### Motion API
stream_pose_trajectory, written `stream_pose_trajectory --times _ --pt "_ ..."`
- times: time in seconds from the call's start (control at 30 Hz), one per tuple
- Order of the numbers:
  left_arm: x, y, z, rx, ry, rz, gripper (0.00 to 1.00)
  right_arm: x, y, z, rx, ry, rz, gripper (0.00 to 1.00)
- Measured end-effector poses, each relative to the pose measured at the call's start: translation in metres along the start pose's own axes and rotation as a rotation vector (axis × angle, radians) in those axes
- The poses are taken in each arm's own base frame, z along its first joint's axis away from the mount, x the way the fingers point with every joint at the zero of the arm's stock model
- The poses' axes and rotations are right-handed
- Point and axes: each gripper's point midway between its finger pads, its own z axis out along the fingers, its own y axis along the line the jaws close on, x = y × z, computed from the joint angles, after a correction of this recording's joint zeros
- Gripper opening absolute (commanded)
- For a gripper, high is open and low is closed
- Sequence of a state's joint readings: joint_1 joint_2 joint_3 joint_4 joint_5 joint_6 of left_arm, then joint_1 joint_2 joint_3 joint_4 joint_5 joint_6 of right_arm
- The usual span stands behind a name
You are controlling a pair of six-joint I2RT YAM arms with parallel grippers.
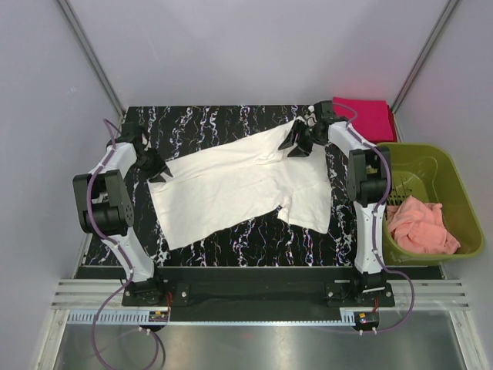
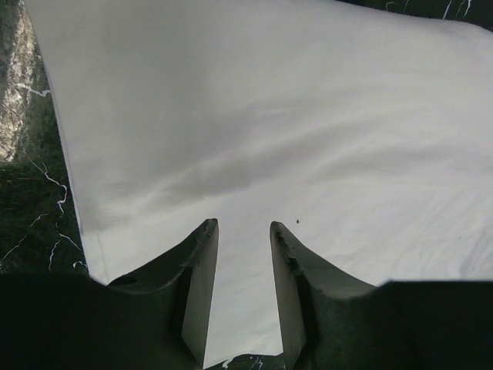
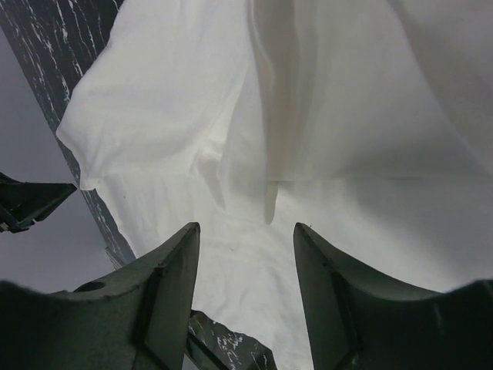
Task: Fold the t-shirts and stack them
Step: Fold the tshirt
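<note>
- The cream-white t-shirt (image 1: 239,189) is spread centrally; the magenta-red t-shirt (image 1: 366,117) is set at 1 o'clock.
- The left gripper (image 1: 159,176), at 9 o'clock, and the right gripper (image 1: 296,142), at 1, are held spread, pinching nothing.
- Cloth ridges (image 3: 269,154), shown best by the right wrist view, could be folded in if left unsmoothed.

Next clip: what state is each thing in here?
white shirt: spread out on the table, wrinkled at its far end
red shirt: folded, at the far right corner
basket: upright, beside the table
pink cloth: crumpled in the basket
left hand: open over the white shirt's left edge
right hand: open over its far end
</note>
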State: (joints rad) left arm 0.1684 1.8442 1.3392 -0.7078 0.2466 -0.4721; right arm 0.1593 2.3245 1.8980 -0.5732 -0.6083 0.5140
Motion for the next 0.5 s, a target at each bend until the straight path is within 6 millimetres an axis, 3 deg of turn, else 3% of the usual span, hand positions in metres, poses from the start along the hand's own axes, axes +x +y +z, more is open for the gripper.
stream_pose_trajectory --times 0.2,0.5 --pt "0.0 -0.001 -0.002 0.002 -0.003 0.001 0.39 0.01 -0.011 0.016 0.007 0.039 -0.011 0.59" --pt "0.001 0.0 -0.002 0.0 0.0 0.001 0.4 0.02 0.008 0.03 -0.051 0.071 -0.017 0.5"
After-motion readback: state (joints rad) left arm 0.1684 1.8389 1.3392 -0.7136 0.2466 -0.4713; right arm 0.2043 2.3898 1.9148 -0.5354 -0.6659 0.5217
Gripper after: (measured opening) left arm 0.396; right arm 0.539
